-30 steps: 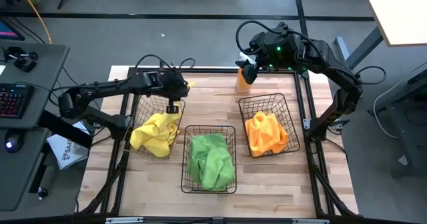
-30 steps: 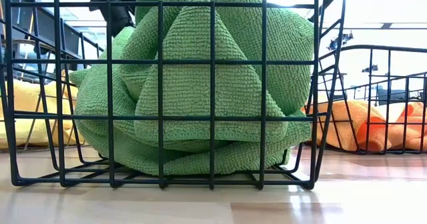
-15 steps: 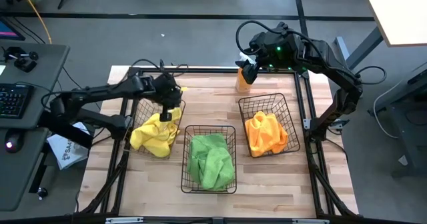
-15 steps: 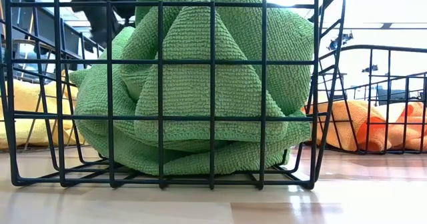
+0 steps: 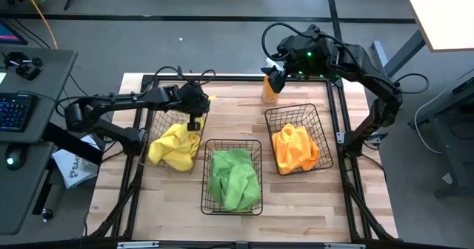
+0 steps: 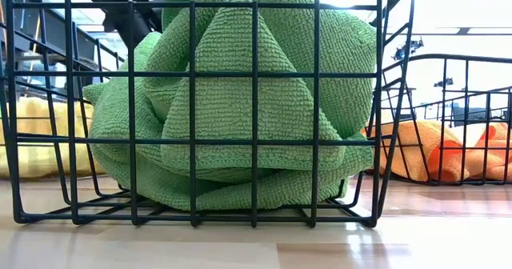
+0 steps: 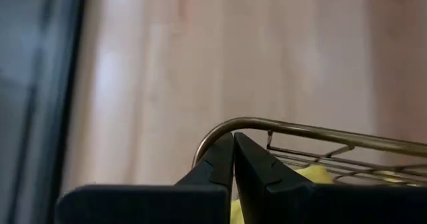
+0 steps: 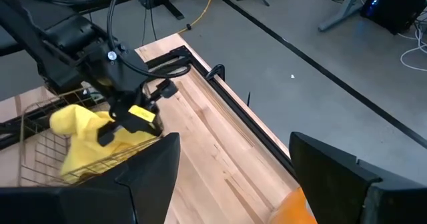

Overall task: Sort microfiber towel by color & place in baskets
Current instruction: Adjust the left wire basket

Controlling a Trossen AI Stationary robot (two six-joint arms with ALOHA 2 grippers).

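Fingers pressed together on the left gripper [image 7: 233, 159], empty, above the far rim of the left basket [image 5: 157, 123]; right gripper [image 8: 233, 164] spread wide, empty.

Left gripper [image 5: 194, 121] hangs over the yellow towel [image 5: 173, 146] heaped in that basket. Green towel [image 6: 240, 101] fills the middle basket [image 5: 205, 182]; orange towel [image 5: 295, 148] lies in the right basket [image 5: 321, 127]. All three baskets stand on a pale wooden table [image 5: 296, 204] ringed by a black metal frame [image 5: 237, 77]. Right gripper [image 5: 275, 77] waits at the far edge beside an orange spray bottle [image 5: 269, 90]. Grey floor surrounds the table, with a desk and keyboard [image 5: 16, 112] to the left.
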